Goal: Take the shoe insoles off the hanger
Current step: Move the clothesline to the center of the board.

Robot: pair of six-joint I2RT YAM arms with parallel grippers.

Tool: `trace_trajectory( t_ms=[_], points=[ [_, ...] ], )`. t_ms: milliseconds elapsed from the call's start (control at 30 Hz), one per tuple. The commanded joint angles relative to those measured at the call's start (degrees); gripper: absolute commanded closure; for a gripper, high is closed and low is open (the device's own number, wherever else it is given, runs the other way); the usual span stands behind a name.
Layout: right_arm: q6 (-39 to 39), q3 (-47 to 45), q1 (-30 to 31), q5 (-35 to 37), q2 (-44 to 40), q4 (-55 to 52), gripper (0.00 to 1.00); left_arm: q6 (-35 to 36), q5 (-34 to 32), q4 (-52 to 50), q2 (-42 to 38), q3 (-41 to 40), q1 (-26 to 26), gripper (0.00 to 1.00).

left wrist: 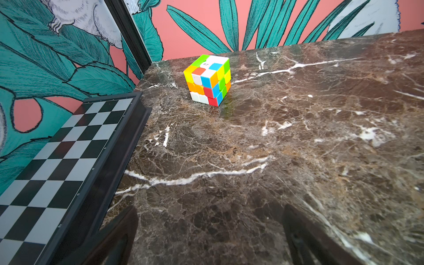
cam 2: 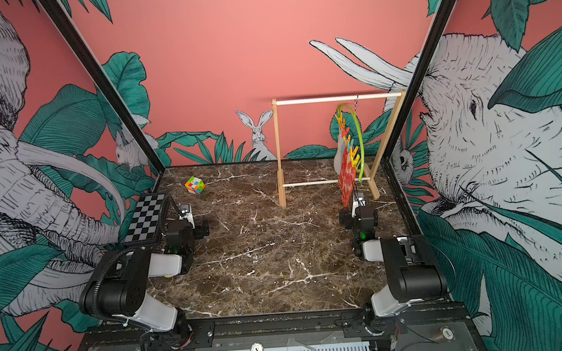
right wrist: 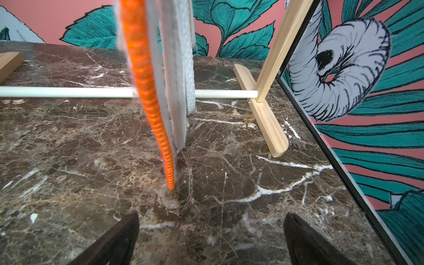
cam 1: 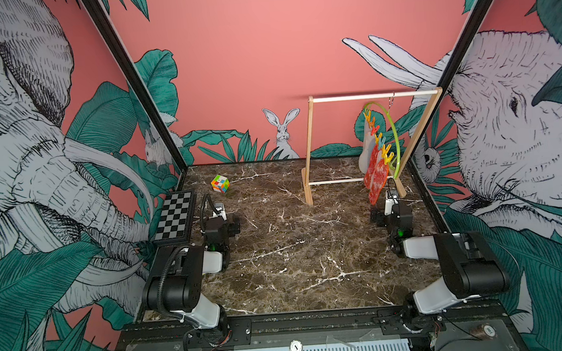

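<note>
**Now: nothing unclipped, right arm is facing the first insole**

Nearest me, both arms sit folded low at the front of the surface [cam 1: 295, 256]. The left fingers [left wrist: 119, 234] are spread wide over bare marble with nothing between them. The right fingers [right wrist: 119, 236] are spread just as wide and are also empty.

Just beyond the right fingers, the insoles [cam 1: 375, 176] hang in a tight bunch, edge-on to my right wrist camera. The red one with the orange rim [right wrist: 146, 68] is closest, with grey and white ones packed behind it. Its tip comes down very near the surface, but I cannot tell whether it touches.

Above them, every insole I can make out is clipped to the hanger [cam 1: 396, 137]. It hangs by its hook from the top rod of the rack [cam 1: 309, 147], far right. Off to the far left are a cube [cam 1: 220, 183] and a chessboard [cam 1: 174, 217], which have no part in this.

I judge the task is at its very start, with the first reach not yet made. For the next move I would lift the right arm, close on the nearest red insole below its clip, and pull down and toward me. The hanger swings freely on its hook, so I expect it to follow the pull. Bringing the left arm across to steady the hoop may help.
</note>
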Motion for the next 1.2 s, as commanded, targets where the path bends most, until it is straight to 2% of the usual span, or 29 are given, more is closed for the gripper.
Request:
trace_trajectory(
  t_ms=[0,1000,1167],
  points=[
    [-0.23,0.22,-0.13,-0.2,-0.03,1.44,0.02,0.56,0.24,-0.15,-0.9,0.94,0.36,0.0],
    [-0.23,0.07,-0.13,-0.28,-0.07,1.68,0.02,0.54,0.22,0.11,-0.88,0.88,0.4,0.0],
    [1.04,-3.14,-0.17,2.44,-2.63,5.38,0.02,0.44,0.27,-1.67,-2.55,1.48,0.6,0.0]
  ],
)
